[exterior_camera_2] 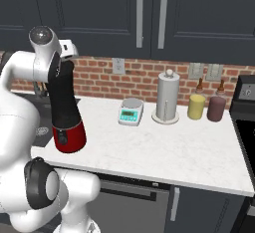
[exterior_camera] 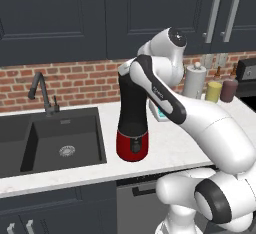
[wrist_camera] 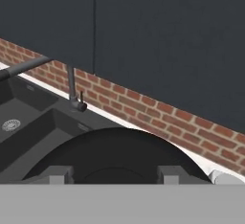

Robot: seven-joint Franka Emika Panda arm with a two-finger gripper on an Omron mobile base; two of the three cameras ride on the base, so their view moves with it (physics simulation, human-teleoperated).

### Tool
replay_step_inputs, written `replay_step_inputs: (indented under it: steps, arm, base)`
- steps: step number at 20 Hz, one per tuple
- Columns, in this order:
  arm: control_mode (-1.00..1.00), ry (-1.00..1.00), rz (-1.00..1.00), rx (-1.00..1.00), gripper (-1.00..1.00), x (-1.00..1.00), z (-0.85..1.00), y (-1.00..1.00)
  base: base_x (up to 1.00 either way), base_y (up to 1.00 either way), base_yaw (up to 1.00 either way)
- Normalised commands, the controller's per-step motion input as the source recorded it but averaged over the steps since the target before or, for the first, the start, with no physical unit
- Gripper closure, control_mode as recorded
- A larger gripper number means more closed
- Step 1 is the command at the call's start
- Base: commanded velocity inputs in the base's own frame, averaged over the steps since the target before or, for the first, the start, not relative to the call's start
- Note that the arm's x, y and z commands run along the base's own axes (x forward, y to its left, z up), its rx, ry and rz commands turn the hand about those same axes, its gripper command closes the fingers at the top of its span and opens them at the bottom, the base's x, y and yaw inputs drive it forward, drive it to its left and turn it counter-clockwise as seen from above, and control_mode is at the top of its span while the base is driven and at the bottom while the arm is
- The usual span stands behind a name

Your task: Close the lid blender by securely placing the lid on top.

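Seemingly the placing step is in hand: in the hand view a wide black disc, the lid (wrist_camera: pixel 112 156), fills the lower middle of the frame right at the claw (wrist_camera: pixel 112 176), whose two tips stand apart at either side of it (whether they actually pinch the lid I cannot tell). The blender (exterior_camera: pixel 132 123) stands on the white bench (exterior_camera: pixel 170 145), left of centre in the left base view, just right of the sink (exterior_camera: pixel 50 138), with the arm's wrist hanging over its top. Next, I judge, the lid must settle centred and level on the jar's mouth before the claw lets go.
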Motion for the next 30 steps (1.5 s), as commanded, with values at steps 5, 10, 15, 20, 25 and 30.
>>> replay_step_inputs:
  steps: [5,10,15,20,25,30]
  arm:
    - [-1.00,0.00,-0.01,0.00,1.00,0.01,-0.15,0.02]
    - [-1.00,0.02,0.00,0.00,1.00,0.10,-0.24,0.17]
    - [-1.00,0.02,0.00,0.02,1.00,0.20,-0.18,0.35]
    - [-1.00,0.00,0.00,0.02,1.00,0.12,-0.30,0.15]
    - [-1.00,-0.10,0.00,0.06,1.00,0.00,-0.10,-0.11]
    - [-1.00,-0.14,0.00,0.03,1.00,0.00,-0.08,-0.12]
  base:
    - [0.00,0.00,0.00]
    - [0.00,0.00,0.00]
    - [0.00,0.00,0.00]
    - [0.00,0.00,0.00]
    - [0.00,0.00,0.00]
    - [0.00,0.00,0.00]
